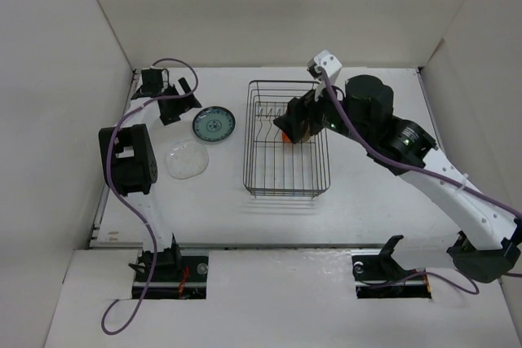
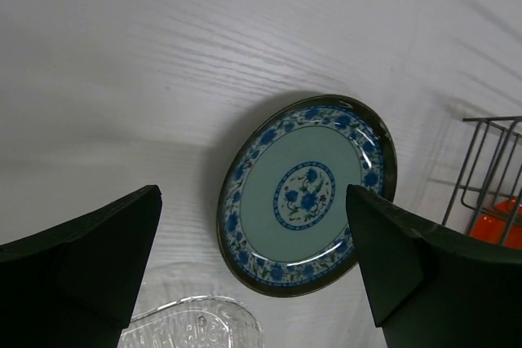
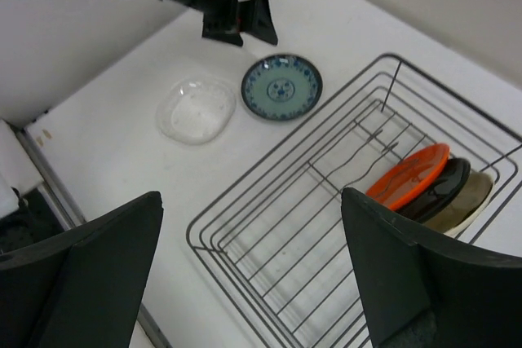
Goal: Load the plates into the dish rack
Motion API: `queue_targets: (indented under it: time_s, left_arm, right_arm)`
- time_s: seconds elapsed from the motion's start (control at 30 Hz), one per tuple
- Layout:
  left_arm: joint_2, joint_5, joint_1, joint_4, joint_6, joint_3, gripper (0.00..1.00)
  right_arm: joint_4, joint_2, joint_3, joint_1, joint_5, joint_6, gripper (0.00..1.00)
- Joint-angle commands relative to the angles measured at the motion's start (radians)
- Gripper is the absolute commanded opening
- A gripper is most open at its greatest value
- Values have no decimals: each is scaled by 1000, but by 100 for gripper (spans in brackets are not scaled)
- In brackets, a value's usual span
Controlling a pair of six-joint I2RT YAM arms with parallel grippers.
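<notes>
The dish rack stands mid-table. The orange plate, the black plate and the cream plate stand on edge side by side in its far end. The teal-patterned plate lies flat on the table left of the rack, and the clear glass plate lies nearer, beside it. My left gripper is open and empty, just left of the teal plate. My right gripper is open and empty above the rack's far part.
White walls enclose the table on the left, back and right. The left arm's elbow hangs over the table's left edge next to the glass plate. A purple cable runs along the left arm.
</notes>
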Motion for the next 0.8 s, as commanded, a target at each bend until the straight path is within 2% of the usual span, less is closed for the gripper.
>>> queue_targets:
  time_s: [0.0, 0.17, 0.43, 0.6, 0.7, 0.73, 0.77]
  left_arm:
    - [-20, 123, 0, 81, 40, -30, 92]
    - [18, 123, 0, 28, 77, -4, 74]
    - [78, 102, 0, 5, 103, 19, 70]
    - [99, 128, 0, 5, 103, 19, 50]
    - [109, 128, 0, 5, 103, 19, 43]
    - [109, 139, 0, 5, 103, 19, 37]
    - [109, 139, 0, 5, 103, 19, 37]
  right_arm:
    - [32, 5, -35, -23, -46, -17, 94]
    - [55, -15, -70, -55, -83, -17, 94]
    - [65, -15, -70, -65, -101, -17, 94]
    - [65, -15, -70, -65, -92, -17, 94]
    - [65, -15, -70, -65, -92, -17, 94]
    - [65, -15, -70, -65, -92, -17, 94]
    - [65, -15, -70, -65, -92, -17, 94]
